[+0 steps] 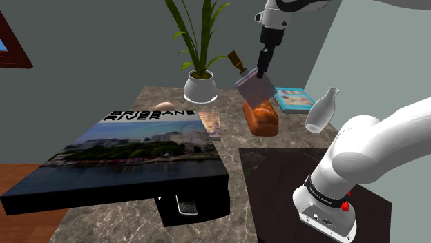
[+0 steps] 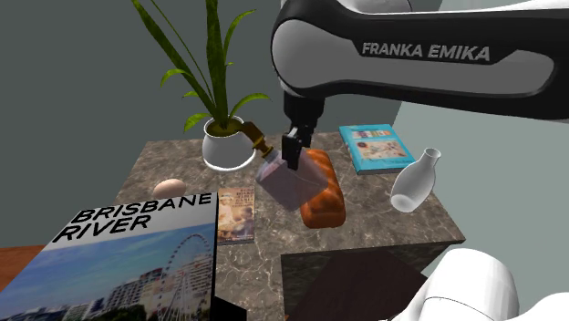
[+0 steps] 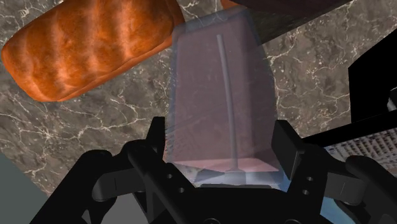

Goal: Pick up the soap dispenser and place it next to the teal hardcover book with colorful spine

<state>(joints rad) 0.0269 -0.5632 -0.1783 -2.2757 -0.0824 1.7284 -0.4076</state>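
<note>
Black gripper (image 3: 221, 139). Between its jaws: soap dispenser (image 3: 219, 95), translucent mauve-pink, brown pump (image 2: 258, 139). Beyond the jaws: loaf (image 3: 89, 51), orange-brown, ridged; table (image 3: 127, 121), grey-brown marble, white veining.

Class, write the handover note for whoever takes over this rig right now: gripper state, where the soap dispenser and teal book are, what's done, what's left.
Gripper: shut on the soap dispenser, held tilted off the table, close to the bread loaf.
Teal book: lying flat on the table beyond the loaf, near the white vase.
Done: dispenser picked up.
Left: carry it to the book, set it down beside it, release.
</note>
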